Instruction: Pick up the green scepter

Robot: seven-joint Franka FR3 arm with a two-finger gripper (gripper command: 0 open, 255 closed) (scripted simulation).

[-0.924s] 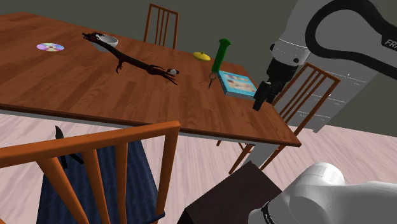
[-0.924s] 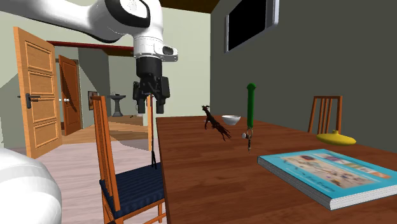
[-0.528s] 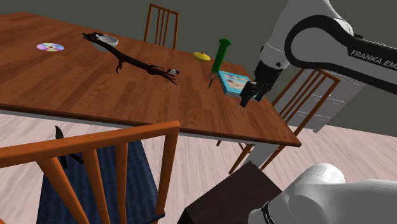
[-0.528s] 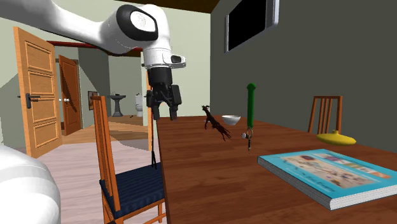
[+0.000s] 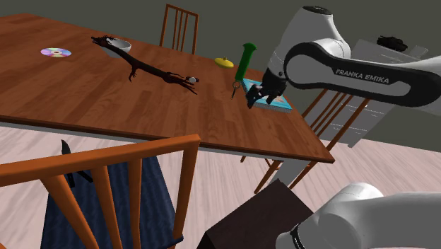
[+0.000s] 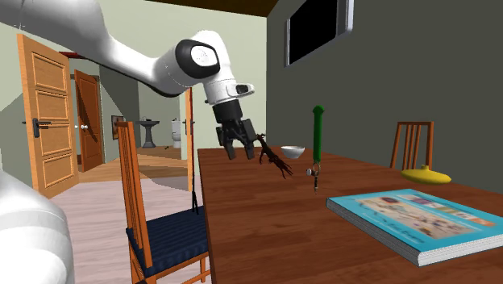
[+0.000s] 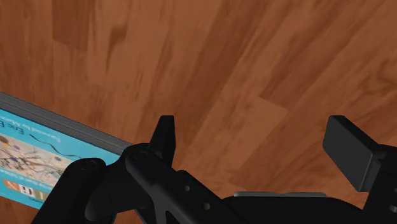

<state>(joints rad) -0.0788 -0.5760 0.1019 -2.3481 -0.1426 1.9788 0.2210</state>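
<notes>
Currently claw (image 5: 252,101) spread apart, empty (over table (image 5: 106,92)); green scepter (image 5: 244,64) upright, probably near.

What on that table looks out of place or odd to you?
The green scepter stands upright on the table, balanced on its thin lower end with nothing propping it, beside the blue book. Nothing looks spilled or broken.

Green scepter (image 6: 318,133), black hand (image 6: 240,152) — teal book (image 6: 419,218)
</notes>
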